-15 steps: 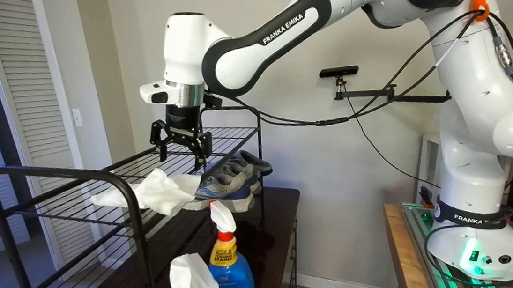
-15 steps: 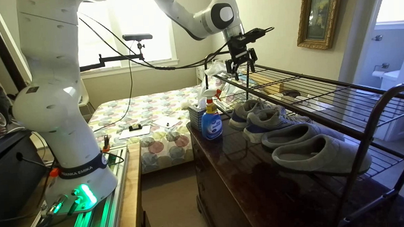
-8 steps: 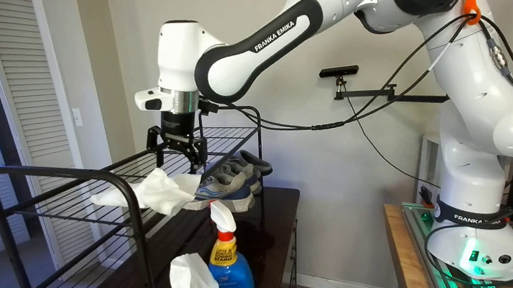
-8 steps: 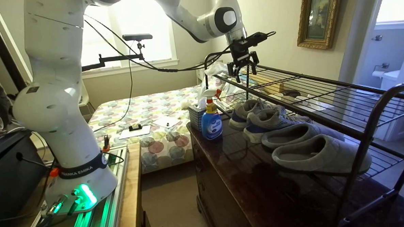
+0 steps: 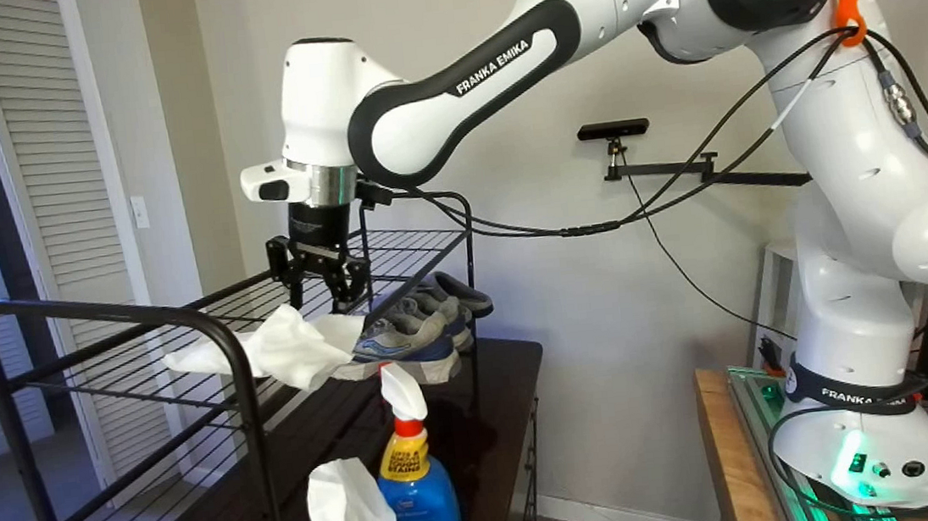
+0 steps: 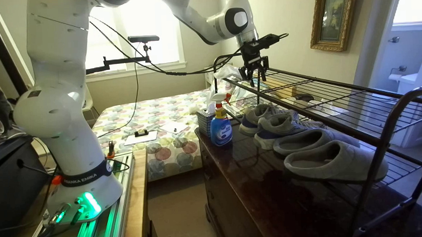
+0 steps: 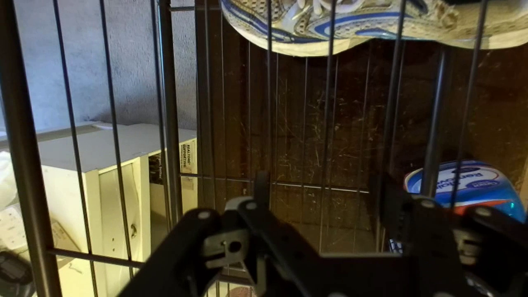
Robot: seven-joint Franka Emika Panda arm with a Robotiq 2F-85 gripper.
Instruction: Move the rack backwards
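The rack (image 5: pixel 94 308) is black metal wire with rounded end loops, standing upright on a dark dresser. It shows in both exterior views, its near end loop (image 6: pixel 389 126) at the right in one of them. My gripper (image 5: pixel 317 302) points down at the upper slatted shelf, towards the end with the white tissue. In the wrist view, thin rods of the rack (image 7: pixel 25 136) run between the fingers of the gripper (image 7: pixel 324 187). Those fingers are part-way closed with a gap between them. Whether the pads press on the rods I cannot tell.
White crumpled tissue (image 5: pixel 294 349) lies on the shelf beside the gripper. Sneakers (image 6: pixel 280 126) and grey slippers (image 6: pixel 335 161) sit beneath it. A blue spray bottle (image 6: pixel 221 130) and tissue box (image 6: pixel 206 122) stand on the dresser (image 6: pixel 246 188). Cables (image 5: pixel 546 225) trail along the arm.
My gripper has come down towards the shelf and slightly farther from the robot base. In the last half second its fingers have drawn closer together. The rack stands where it was.
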